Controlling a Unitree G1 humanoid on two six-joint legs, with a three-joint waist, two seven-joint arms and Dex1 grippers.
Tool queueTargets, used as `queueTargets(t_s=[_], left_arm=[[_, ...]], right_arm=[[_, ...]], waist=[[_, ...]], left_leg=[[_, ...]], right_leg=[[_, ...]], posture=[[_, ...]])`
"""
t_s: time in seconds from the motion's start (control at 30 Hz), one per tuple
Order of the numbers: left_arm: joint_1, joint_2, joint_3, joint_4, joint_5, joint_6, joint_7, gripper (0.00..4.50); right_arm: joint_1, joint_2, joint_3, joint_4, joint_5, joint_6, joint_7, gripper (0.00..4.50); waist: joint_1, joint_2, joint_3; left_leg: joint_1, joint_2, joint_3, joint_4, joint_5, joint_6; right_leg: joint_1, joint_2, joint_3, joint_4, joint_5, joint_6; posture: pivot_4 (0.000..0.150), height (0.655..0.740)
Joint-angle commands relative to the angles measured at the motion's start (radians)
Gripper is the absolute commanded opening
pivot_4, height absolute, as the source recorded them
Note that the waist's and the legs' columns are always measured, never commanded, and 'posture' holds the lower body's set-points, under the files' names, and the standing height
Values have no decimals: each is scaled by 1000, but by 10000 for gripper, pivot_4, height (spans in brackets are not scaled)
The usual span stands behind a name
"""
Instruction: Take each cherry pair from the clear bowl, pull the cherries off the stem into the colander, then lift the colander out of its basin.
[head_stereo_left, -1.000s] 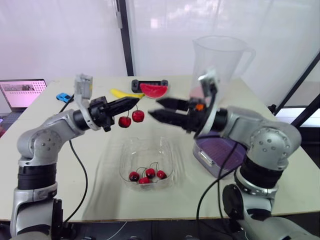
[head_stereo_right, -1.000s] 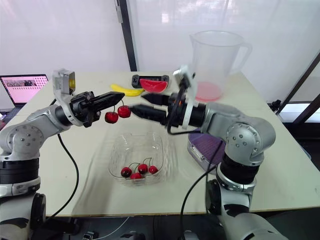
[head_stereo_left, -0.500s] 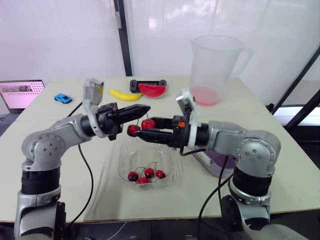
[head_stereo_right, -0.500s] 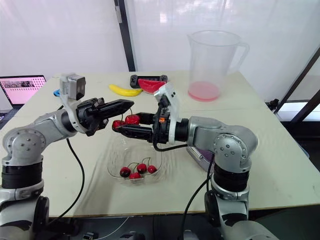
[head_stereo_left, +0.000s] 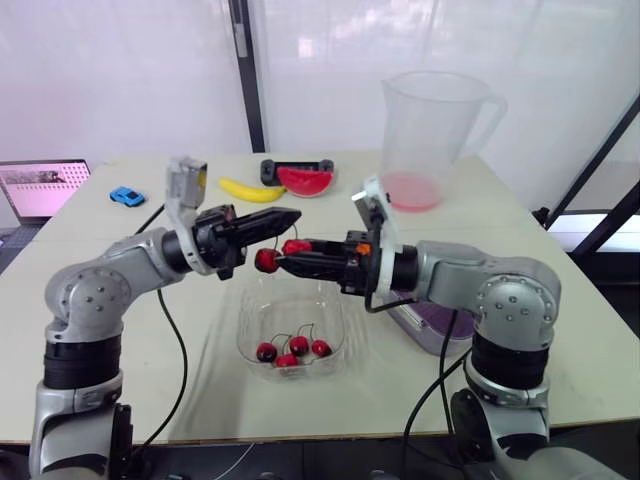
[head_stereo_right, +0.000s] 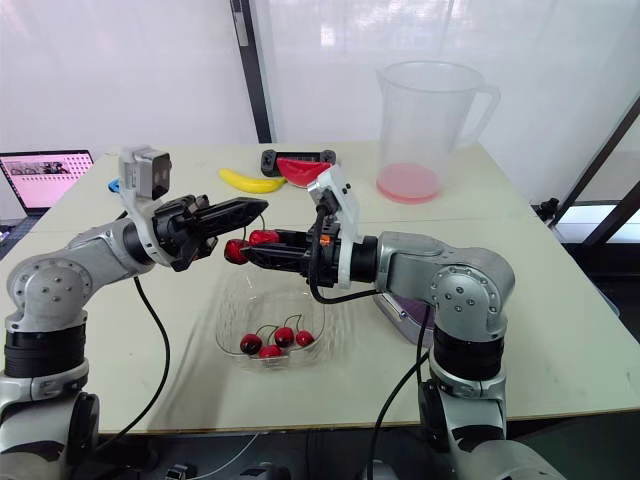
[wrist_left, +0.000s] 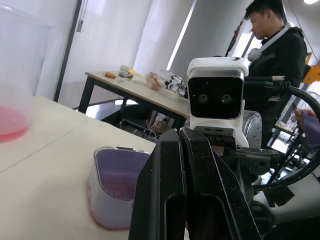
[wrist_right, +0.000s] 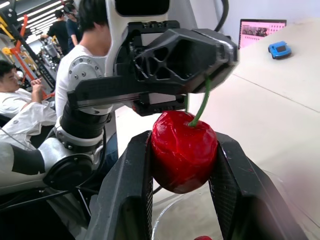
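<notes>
My left gripper (head_stereo_left: 283, 217) is shut on the green stem of a red cherry pair (head_stereo_left: 266, 261), held above the clear bowl (head_stereo_left: 245, 330). My right gripper (head_stereo_right: 262, 245) reaches in from the right and is shut on one cherry (wrist_right: 184, 150) of that pair, whose stem runs up to the left fingertips. Several more cherries (head_stereo_left: 295, 348) lie in the bowl. The purple colander (wrist_left: 117, 187) sits in its basin (head_stereo_left: 408, 318) at the right, partly hidden behind my right arm.
A large clear pitcher (head_stereo_left: 432, 130) with pink liquid stands at the back right. A banana (head_stereo_left: 250, 189), a watermelon slice (head_stereo_left: 306, 180), a blue toy car (head_stereo_left: 125, 195) and a laptop (head_stereo_left: 42, 186) lie at the back. A person (wrist_left: 277, 45) stands beyond the table.
My right gripper moved left to the hanging cherry pair and shut on one cherry. My left gripper came in slightly, still holding the stem.
</notes>
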Motion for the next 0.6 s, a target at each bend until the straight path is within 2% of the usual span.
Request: queueTargets(t_s=[0.03,0.23,0.4,0.53,0.6], left_arm=[[-15,0,25,-11,-3,-29,2,0],[-23,-6,12,-1,5,-42,-7,0],[-30,0,11,18,19,-54,-23,0],[-20,13,10,16,51,-73,-27,0],[-6,31,-1,7,89,-91,-37,0]], right_arm=[[19,-81,67,-36,20,2,39,15139],[80,-210,153,-74,27,-31,90,15139],[51,-280,68,-59,93,-32,121,15139],[28,-520,73,-12,-5,-149,263,15139],[32,-701,131,58,-134,-274,369,15139]], waist=[[1,0,0],[0,0,0],[2,-1,0],[10,-1,0],[13,-1,0]], left_leg=[[0,0,0,0,0,0],[0,0,0,0,-2,4],[0,0,0,0,-2,4],[-1,0,0,2,-3,6],[-1,-1,0,3,-5,8]], right_leg=[[0,0,0,0,0,0],[0,0,0,-1,0,0],[1,0,0,-1,0,0],[2,0,-1,-2,0,0],[2,0,-1,-3,0,0]], posture=[[1500,7400],[1500,7400],[1500,7400],[1500,7400],[1500,7400]])
